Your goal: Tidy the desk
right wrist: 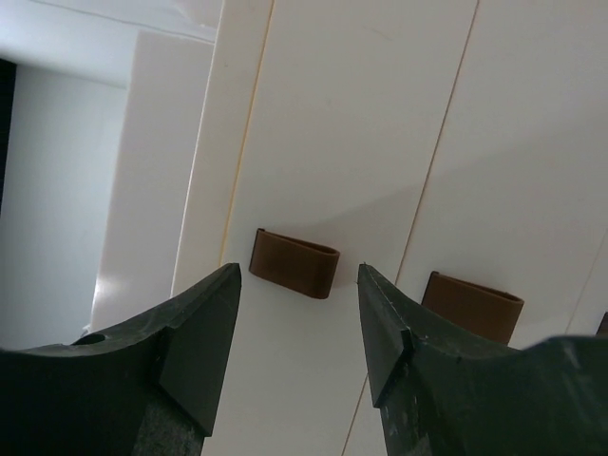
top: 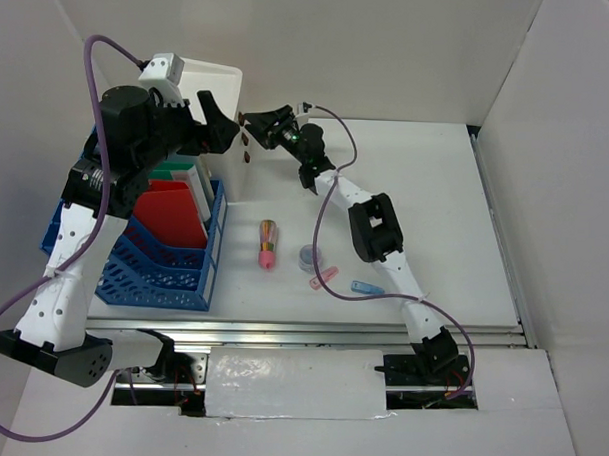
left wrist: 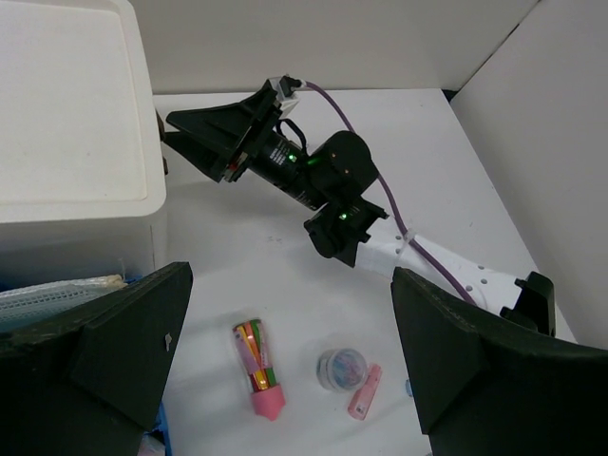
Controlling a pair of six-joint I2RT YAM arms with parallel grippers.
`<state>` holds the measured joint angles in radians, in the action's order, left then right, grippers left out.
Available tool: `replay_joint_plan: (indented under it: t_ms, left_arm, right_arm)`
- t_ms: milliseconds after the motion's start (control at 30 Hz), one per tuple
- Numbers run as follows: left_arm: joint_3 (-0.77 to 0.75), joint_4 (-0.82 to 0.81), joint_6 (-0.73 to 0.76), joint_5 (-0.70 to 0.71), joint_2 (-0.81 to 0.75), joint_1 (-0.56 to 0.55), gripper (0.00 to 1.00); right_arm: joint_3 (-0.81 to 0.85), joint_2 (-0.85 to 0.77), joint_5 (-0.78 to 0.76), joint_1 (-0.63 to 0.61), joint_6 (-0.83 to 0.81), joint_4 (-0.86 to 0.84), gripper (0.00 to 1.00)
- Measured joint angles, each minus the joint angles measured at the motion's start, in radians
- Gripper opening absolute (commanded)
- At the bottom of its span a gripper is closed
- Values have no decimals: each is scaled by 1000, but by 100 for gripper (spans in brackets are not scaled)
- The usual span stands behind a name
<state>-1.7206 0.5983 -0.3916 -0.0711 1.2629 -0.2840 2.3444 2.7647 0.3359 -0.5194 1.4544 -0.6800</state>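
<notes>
The white desk (top: pixel 436 193) bears a pink-capped tube of coloured sticks (top: pixel 268 244), a small round clear tub (top: pixel 312 256), a pink stick (top: pixel 324 279) and a small blue piece (top: pixel 366 288). My left gripper (top: pixel 220 125) hangs open and empty high above the desk beside the white box (top: pixel 214 85). In its wrist view the tube (left wrist: pixel 258 368), tub (left wrist: pixel 341 369) and pink stick (left wrist: pixel 364 391) lie far below my left gripper (left wrist: pixel 293 275). My right gripper (top: pixel 253 121) is open at the box front. In its wrist view a brown knob (right wrist: pixel 294 263) sits just ahead of my right gripper (right wrist: pixel 296 275), untouched.
A blue basket (top: pixel 162 283) with red folders stands at the left. A second brown knob (right wrist: pixel 472 306) lies to the right of the first on the box front. White walls close in the desk at the back and on both sides. A silver rail (top: pixel 311 333) runs along the front.
</notes>
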Motion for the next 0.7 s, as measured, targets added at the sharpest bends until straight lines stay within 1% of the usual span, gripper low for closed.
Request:
replay_joint_plan:
  t_ms: [300, 467, 500, 567, 600, 667, 700]
  left_arm:
    - [0, 0, 0, -45, 0, 0, 100]
    - [0, 0, 0, -63, 5, 1, 100]
    - [0, 0, 0, -65, 6, 1, 100]
    - [0, 0, 0, -70, 10, 1, 100]
    - [0, 0, 0, -74, 11, 1, 100]
    - [0, 0, 0, -81, 12, 1, 100]
    - [0, 0, 0, -84, 12, 1, 100]
  right_arm:
    - [27, 26, -27, -6, 7, -12, 58]
    - [33, 26, -38, -13, 16, -32, 54]
    - [35, 26, -40, -14, 18, -32, 50]
    - [38, 28, -45, -15, 19, -33, 48]
    - [39, 28, -46, -15, 21, -33, 45]
    - [40, 32, -50, -15, 21, -34, 35]
    - [40, 34, -52, -15, 19, -33, 25]
